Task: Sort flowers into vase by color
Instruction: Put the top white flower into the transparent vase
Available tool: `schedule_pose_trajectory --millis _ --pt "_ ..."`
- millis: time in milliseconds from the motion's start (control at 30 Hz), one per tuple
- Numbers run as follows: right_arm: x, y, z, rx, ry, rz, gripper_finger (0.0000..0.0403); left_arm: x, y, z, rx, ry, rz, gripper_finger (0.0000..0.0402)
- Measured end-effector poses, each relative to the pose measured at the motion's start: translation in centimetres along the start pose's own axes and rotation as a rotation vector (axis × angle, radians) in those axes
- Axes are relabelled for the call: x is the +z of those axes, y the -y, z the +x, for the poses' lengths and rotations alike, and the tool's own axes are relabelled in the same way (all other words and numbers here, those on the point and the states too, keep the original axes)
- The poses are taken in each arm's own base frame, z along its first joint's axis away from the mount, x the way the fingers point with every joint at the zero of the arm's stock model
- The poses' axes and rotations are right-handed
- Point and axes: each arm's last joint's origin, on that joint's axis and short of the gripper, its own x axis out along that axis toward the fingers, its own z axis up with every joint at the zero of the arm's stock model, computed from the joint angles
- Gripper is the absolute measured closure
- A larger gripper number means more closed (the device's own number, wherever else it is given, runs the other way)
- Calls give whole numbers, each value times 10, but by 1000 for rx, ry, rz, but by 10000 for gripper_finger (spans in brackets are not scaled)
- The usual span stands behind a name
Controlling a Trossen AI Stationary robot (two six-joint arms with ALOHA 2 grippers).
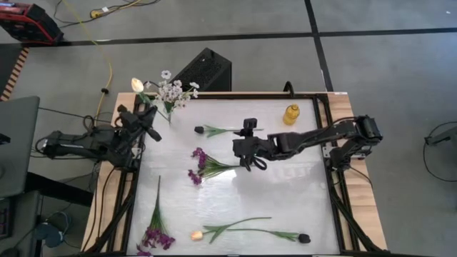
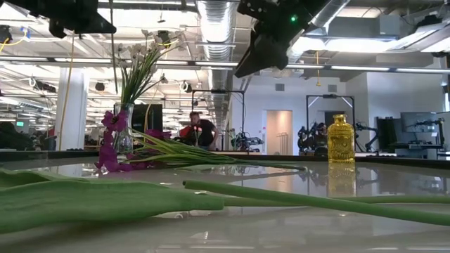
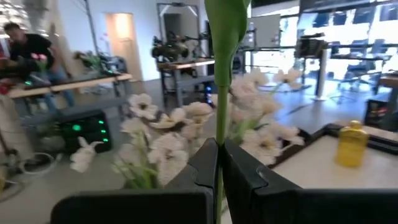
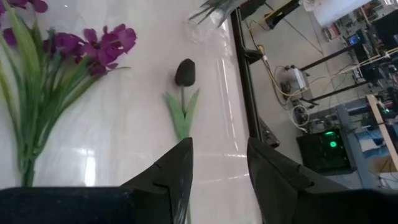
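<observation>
Right hand point(image 1: 251, 163), fingers parted and empty, hovers mid-worktop. Dark-budded flower point(image 1: 214, 130) lies just beyond it toward the far edge, stem parallel to that edge, bud end toward the vase corner. Left hand point(image 1: 145, 116) grips a peach tulip's stem point(image 3: 222, 93) upright by the white bunch point(image 1: 171, 91) there. Right arm nearer.

yellow bottle point(image 1: 290, 113), black box point(image 1: 203, 71), person point(image 2: 202, 130)

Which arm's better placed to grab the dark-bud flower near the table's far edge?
Right. The right gripper hangs open over the dark-bud flower; the left gripper is shut on a tulip stem by the vase.
</observation>
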Motion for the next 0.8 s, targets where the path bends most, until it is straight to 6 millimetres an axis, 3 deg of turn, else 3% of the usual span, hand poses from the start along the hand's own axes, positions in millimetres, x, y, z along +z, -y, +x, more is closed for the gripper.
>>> schedule_pose_trajectory --millis 233,800 --pt "0 2 1 -6 2 7 228 5 -6 8 32 50 32 401" --pt "0 2 1 -5 2 23 228 -6 -12 34 116 -9 100 401"
